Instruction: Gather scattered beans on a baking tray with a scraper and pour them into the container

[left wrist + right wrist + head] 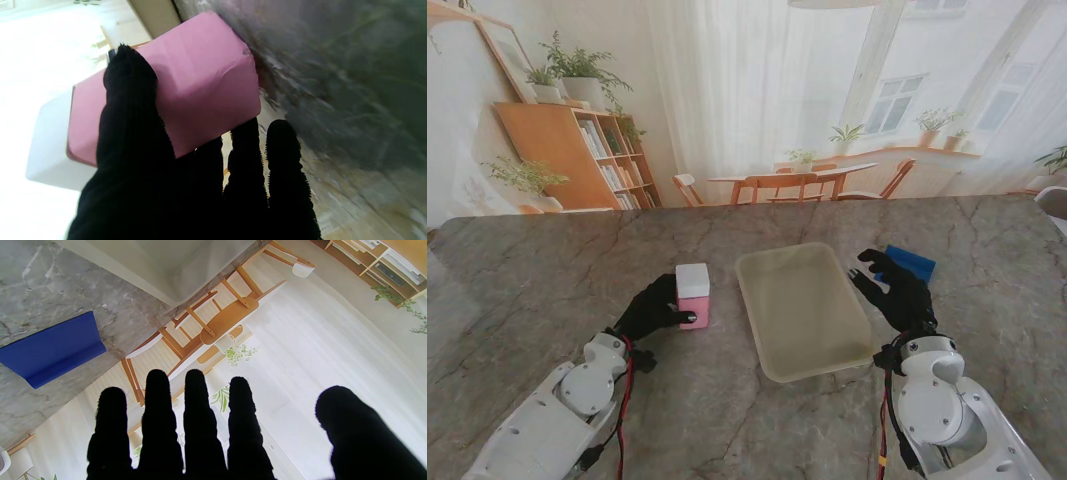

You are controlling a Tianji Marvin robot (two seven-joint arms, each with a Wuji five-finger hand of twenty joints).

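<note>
A cream baking tray lies on the marble table between my hands; I cannot make out any beans on it. Left of it stands a container, pink below and white on top. My left hand, in a black glove, is open right at its pink part; the left wrist view shows the thumb across the pink side and fingers under it. A blue scraper lies flat right of the tray. My right hand hovers just nearer to me than the scraper, fingers spread and empty; the scraper also shows in the right wrist view.
The marble table top stretches wide to the left and right. Behind its far edge hangs a printed backdrop of a room with a bookshelf and a dining table.
</note>
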